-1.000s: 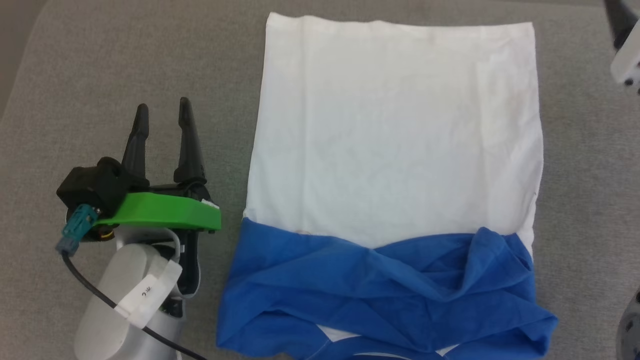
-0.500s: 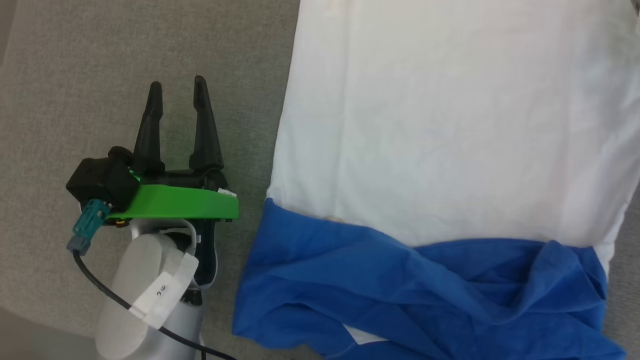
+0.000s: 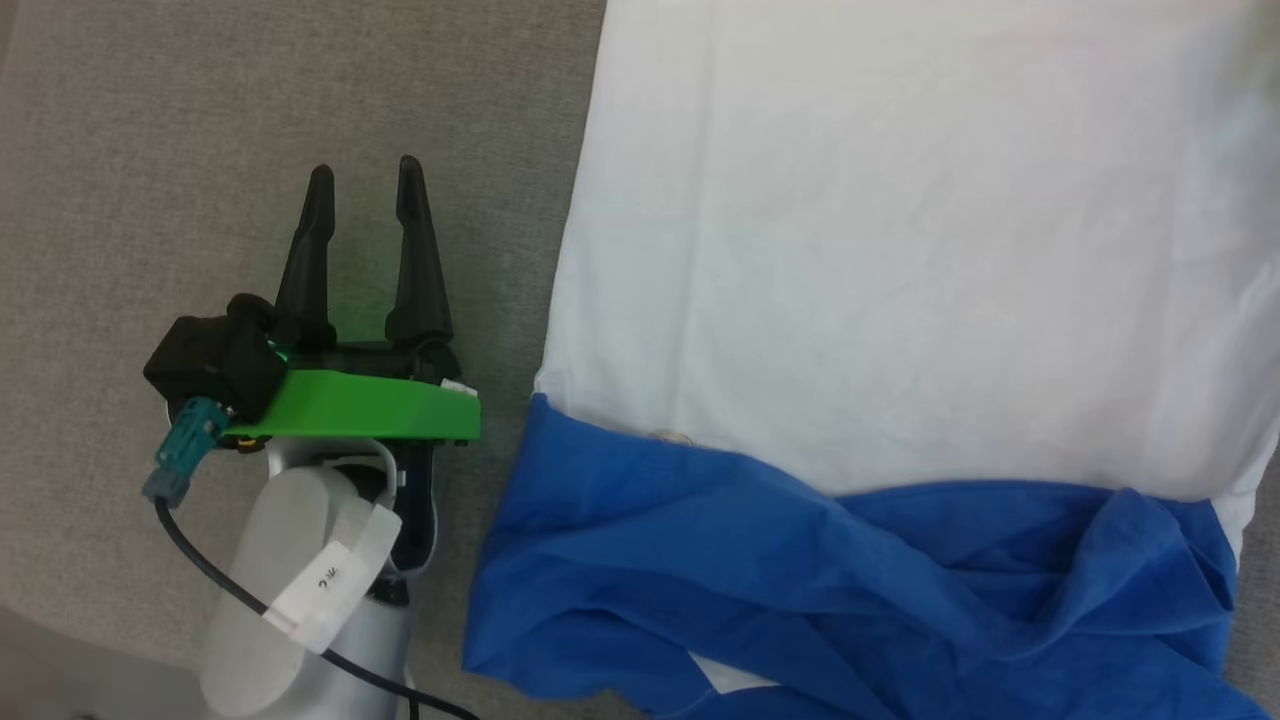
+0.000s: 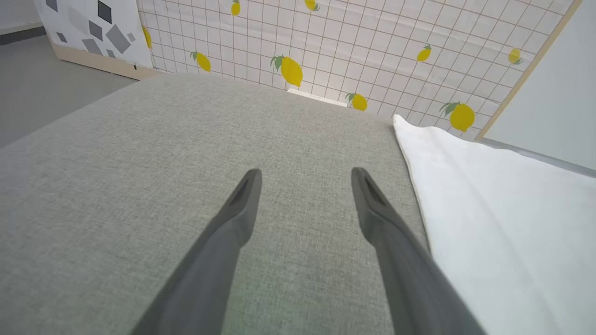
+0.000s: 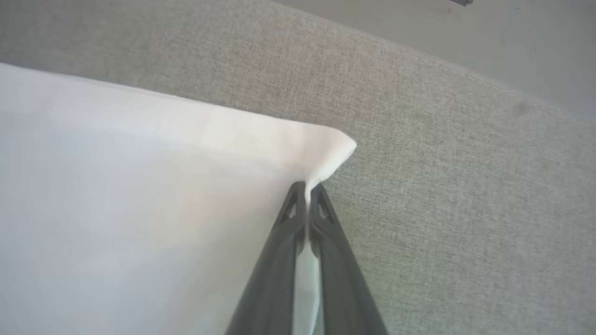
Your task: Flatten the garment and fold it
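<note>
While lying spread on a grey, coarse-woven fabric table (image 3: pixel 200 120), takes up the centre and right of the head frame: a soft cotton garment (image 3: pixel 850 250), plain white body smooth and nearly flat, royal-blue shoulder and sleeve cloth bunched in deep rumpled folds along the bottom edge. Long axis up and down that frame, blue end at the bottom, white end running off the top. Left edge straight, slanting slightly toward the lower left.

At left of the head frame, just beside the white cloth but apart from it: left gripper (image 3: pixel 364 172), two long dark tapered fingers pointing up the frame, jaws wide with bare table weave between them, holding nothing. Behind the fingers a bright green flat plastic plate (image 3: pixel 360 405), a pale rounded forearm with a white paper tag, and a black cable (image 3: pixel 200 560) on a teal plug.

At centre of the right wrist frame: right gripper (image 5: pixel 307 187), jaws nearly together, pinching a white corner of the garment; thin cloth puckered above the tips and pressed between the fingers.

Across the upper part of the left wrist frame: white tiled wall (image 4: pixel 372 42) with a thin brown grid and yellow lemon print.
</note>
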Motion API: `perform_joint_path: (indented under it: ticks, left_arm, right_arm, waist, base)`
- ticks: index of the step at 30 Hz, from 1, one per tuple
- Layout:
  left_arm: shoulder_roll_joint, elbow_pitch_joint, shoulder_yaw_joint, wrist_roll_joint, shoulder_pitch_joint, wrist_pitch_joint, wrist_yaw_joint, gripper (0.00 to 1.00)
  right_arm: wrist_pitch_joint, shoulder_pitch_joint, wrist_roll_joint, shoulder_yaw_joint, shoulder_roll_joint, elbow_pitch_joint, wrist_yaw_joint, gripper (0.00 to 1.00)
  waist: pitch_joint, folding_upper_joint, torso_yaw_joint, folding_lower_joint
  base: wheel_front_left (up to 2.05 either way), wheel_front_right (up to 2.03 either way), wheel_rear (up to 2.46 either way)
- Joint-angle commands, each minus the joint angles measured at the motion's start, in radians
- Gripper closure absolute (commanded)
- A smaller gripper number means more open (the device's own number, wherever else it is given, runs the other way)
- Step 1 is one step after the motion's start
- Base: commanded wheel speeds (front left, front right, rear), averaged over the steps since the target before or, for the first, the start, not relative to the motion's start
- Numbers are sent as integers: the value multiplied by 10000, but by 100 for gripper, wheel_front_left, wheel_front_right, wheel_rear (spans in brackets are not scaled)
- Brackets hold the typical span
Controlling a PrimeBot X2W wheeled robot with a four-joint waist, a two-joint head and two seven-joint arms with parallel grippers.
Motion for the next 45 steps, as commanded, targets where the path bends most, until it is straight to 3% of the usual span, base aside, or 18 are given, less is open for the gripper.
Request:
perform_joint_path:
  ticks: [1, 7, 14, 24, 31, 36, 37, 39, 45]
  left_arm:
    - [-36, 69, 57, 3, -249, -36, -98, 0]
    - [307, 0, 225, -637, -1263, 978, -471, 0]
    - [1250, 866, -96, -1165, -4264, 4508, -769, 0]
    - [1782, 3876, -1110, -961, -7721, 8921, -380, 0]
    - [2075, 5179, -1617, -277, -8471, 10072, 171, 0]
    - [2285, 5641, -2040, -171, -8226, 11131, 78, 0]
    - [2256, 5645, -2013, -301, -8121, 11299, 57, 5]
    - [2215, 5519, -1925, -511, -7957, 11321, 1, 100]
    - [2059, 5008, -1407, -1168, -7698, 10590, -173, 100]
  right_arm:
    - [-283, 249, 53, -77, -14, -36, -15, 100]
    - [-1492, 102, 365, 212, 392, -223, -15, 100]
    - [-2100, -91, 888, 1058, 576, -237, -15, 100]
    - [-2631, -212, 1794, 2412, 661, -412, -15, 100]
    - [-2905, -305, 2295, 3017, 496, -549, -15, 100]
    - [-3071, -314, 2517, 3230, 286, -537, -15, 100]
    - [-3091, -316, 2544, 3265, 262, -529, -15, 100]
    - [-3129, -318, 2588, 3325, 225, -509, -15, 100]
    - [-3261, -314, 2635, 3461, 44, -330, -15, 100]
  waist:
    - [-36, 0, -124, -1]
    - [-251, 0, -600, -1]
    - [-202, 0, -1298, -1]
    - [384, 0, -2286, -1]
    - [769, 0, -2689, -1]
    - [897, 0, -2712, -1]
    - [918, 0, -2701, -1]
    - [937, 0, -2684, -1]
    - [746, 0, -2566, -1]
  base:
    - [0, 0, 0]
    - [0, 0, 0]
    - [0, 0, 0]
    - [0, 0, 0]
    - [0, 0, 0]
    - [0, 0, 0]
    - [0, 0, 0]
    - [0, 0, 0]
    - [0, 0, 0]
